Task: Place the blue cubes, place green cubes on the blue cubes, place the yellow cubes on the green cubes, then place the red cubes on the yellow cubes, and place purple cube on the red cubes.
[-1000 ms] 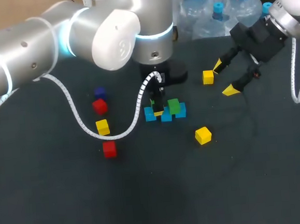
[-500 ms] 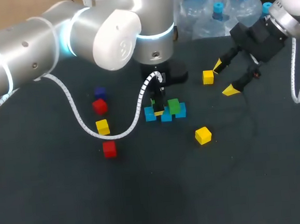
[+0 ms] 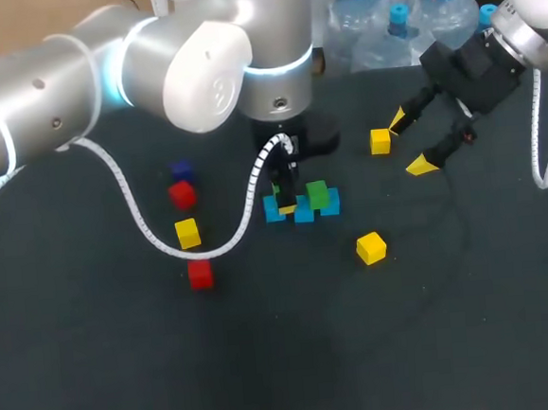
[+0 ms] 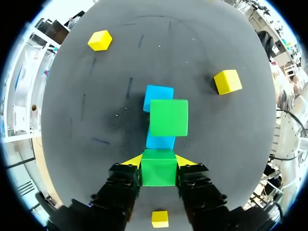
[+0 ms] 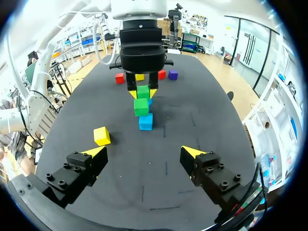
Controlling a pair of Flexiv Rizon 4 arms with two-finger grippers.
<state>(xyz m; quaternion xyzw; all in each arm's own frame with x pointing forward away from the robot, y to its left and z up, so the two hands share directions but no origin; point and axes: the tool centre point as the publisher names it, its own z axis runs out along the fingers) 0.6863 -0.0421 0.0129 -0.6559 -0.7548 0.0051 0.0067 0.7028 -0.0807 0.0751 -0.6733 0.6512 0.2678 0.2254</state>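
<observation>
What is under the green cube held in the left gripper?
A blue cube, only its far part showing in the left wrist view. The held green cube covers the rest; contact cannot be told.

Count recorded at inspection: three blue cubes (image 3: pixel 330 203), two green cubes (image 4: pixel 168 117), three yellow cubes (image 3: pixel 371 248), two red cubes (image 3: pixel 200 274), one purple cube (image 3: pixel 182 169). One green cube (image 4: pixel 159 174) sat between the left gripper's (image 4: pixel 159 161) fingers.

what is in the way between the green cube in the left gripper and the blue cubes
Nothing visible does. The left gripper holds its green cube at the end of the blue cubes; the other green cube sits on a neighbouring one, close beside.
</observation>
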